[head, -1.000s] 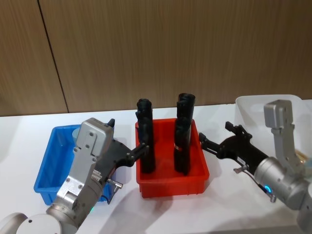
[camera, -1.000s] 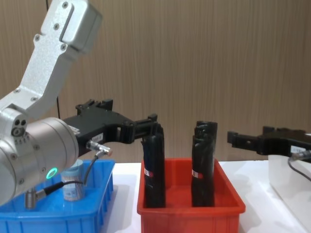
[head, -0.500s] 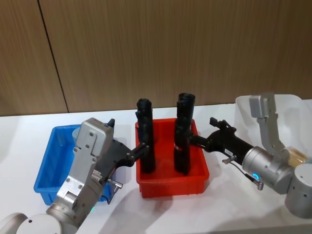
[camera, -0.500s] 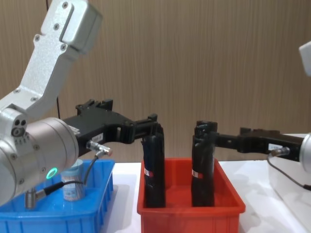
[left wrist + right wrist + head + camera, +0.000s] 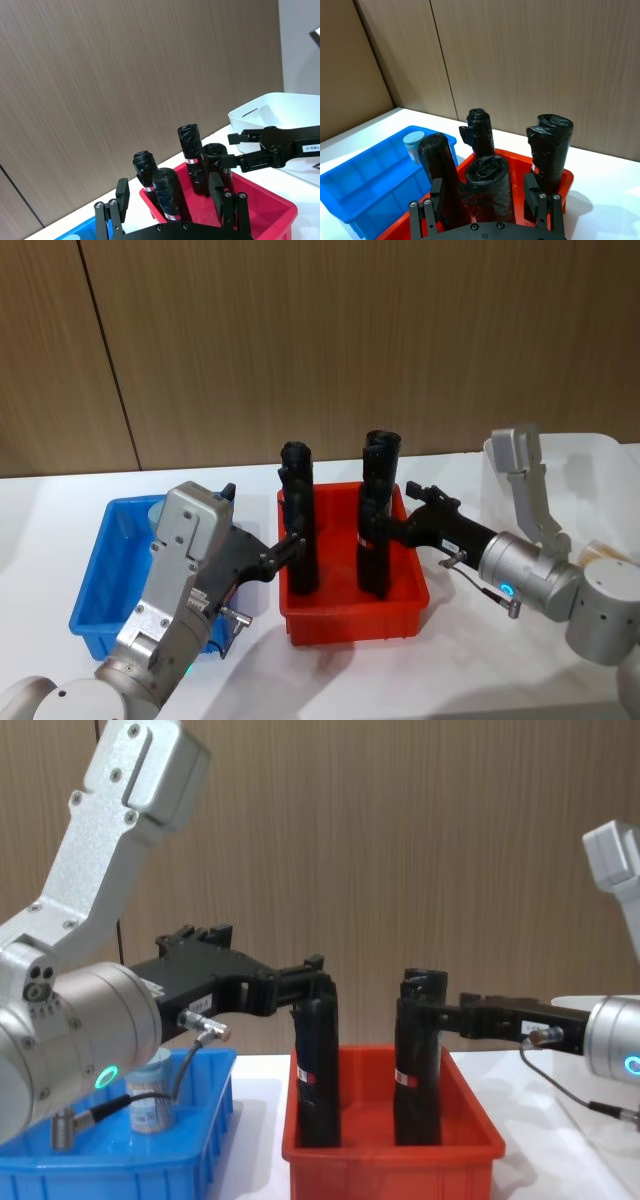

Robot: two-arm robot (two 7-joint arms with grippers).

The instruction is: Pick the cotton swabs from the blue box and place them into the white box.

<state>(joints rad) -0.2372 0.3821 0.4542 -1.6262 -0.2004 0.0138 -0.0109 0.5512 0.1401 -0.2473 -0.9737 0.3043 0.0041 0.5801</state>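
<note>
Blue box [image 5: 100, 585]: holds one jar of cotton swabs [image 5: 149, 1095], upright near its far corner; I see nothing gripping it.
Right tool [image 5: 385, 528]: over the last second I have brought it from beside the white box [image 5: 600, 455] leftward; it now reaches over the red bin [image 5: 350, 615], against the right-hand black rolls [image 5: 378, 515]. Its wrist view shows the fingers spread, nothing held.
Left tool [image 5: 290, 545]: unchanged, parked at the left-hand rolls, fingers apart, empty.
Meaning: I judge the right arm is reaching for the right-hand rolls to grip them.
Table [image 5: 40, 520]: white, carries all three bins.
</note>
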